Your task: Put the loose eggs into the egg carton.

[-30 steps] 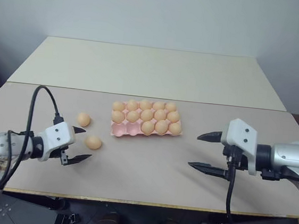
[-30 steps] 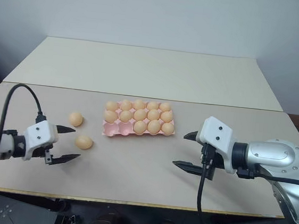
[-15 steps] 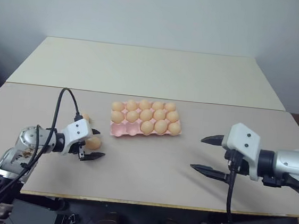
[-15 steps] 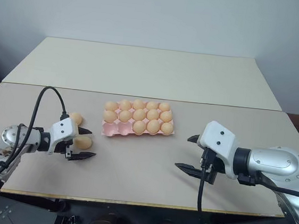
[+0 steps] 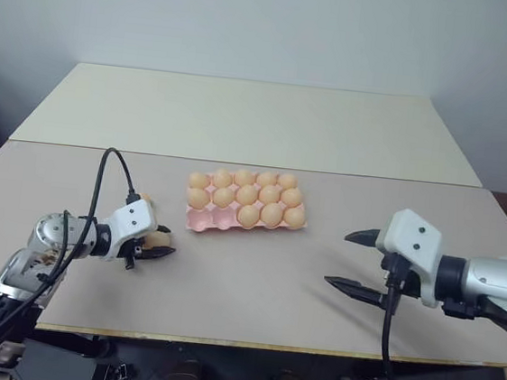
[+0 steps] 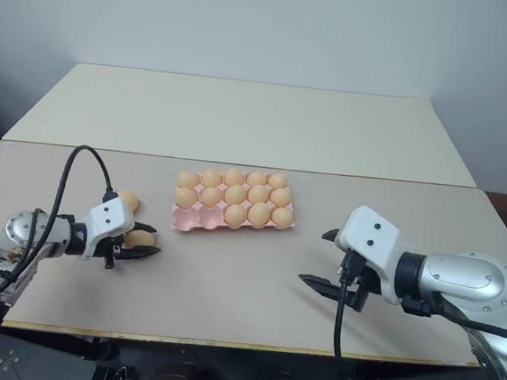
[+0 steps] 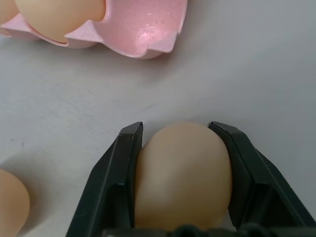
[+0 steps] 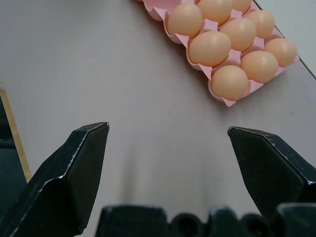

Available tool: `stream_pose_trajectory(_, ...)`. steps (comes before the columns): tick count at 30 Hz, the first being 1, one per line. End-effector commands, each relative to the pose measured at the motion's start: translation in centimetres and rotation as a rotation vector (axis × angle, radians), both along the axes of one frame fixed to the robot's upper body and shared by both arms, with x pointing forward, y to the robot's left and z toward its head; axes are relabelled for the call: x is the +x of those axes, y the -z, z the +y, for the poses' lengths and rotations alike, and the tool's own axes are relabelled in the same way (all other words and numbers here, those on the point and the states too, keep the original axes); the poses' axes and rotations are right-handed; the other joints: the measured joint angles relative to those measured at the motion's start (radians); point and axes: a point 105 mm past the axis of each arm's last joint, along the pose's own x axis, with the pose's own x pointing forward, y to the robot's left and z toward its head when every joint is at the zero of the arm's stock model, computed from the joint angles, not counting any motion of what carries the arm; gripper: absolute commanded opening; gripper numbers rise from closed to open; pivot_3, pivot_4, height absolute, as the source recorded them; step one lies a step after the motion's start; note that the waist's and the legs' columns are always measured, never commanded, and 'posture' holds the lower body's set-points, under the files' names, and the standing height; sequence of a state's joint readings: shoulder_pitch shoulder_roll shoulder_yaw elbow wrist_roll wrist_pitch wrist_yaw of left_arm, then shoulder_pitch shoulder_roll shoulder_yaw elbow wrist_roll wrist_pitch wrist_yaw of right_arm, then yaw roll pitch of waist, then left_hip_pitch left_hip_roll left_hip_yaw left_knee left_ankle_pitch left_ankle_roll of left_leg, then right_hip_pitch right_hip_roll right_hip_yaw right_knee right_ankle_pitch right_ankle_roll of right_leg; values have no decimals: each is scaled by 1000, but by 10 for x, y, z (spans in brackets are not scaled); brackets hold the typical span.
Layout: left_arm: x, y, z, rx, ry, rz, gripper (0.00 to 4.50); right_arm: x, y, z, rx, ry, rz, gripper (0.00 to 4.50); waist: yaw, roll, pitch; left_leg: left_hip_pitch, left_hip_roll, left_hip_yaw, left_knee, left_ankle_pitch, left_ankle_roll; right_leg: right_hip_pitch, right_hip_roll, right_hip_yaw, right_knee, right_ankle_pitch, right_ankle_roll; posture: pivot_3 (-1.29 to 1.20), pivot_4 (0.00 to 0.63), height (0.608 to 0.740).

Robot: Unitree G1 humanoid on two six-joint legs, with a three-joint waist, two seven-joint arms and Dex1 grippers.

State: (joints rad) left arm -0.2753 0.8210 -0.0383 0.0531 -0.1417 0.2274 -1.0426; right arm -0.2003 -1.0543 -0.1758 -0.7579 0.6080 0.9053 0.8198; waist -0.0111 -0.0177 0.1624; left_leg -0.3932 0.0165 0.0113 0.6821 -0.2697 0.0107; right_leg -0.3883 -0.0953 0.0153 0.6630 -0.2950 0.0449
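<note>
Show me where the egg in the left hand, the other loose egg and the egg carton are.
egg in the left hand (image 7: 182,177): left wrist view, middle of its shell.
other loose egg (image 6: 128,200): right eye view, its top.
egg carton (image 5: 206,225): left eye view, empty front cup.

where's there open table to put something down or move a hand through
Bare: the far table behind the carton, and the stretch between the carton and the right gripper. Crowded: left of the carton, where the left gripper grips one egg beside another egg.

Head stereo pair looking down over table (image 5: 253,281), wrist cameras close, all sharing egg carton (image 5: 206,223)
</note>
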Motion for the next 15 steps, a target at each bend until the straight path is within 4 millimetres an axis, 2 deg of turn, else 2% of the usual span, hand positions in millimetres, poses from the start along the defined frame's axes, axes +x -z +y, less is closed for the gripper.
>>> stream_pose_trajectory(1,2,-12,1,-74,-20,-19,1968,0,-9,3,-9,-11,-61,4500,0,0,0,0,0,0,0,0,0,0,0,0,0,0,0,0,150,740)
stream_pose_trajectory(6,-1,-27,-4,-242,-9,-10,1968,2,-8,5,-3,-5,-77,4500,0,0,0,-1,0,0,0,0,0,0,0,0,0,0,0,0,150,740)
stream_pose_trajectory(9,-5,-50,-14,-422,67,-38,1968,3,-8,6,4,0,-89,4500,0,0,0,-1,0,0,0,0,0,-1,0,0,0,0,0,0,150,740)
stream_pose_trajectory(15,1,-80,-33,-595,150,-126,1968,5,-8,7,6,19,-116,4500,5,0,0,-1,0,-1,2,0,0,0,0,-1,0,0,0,0,150,740)
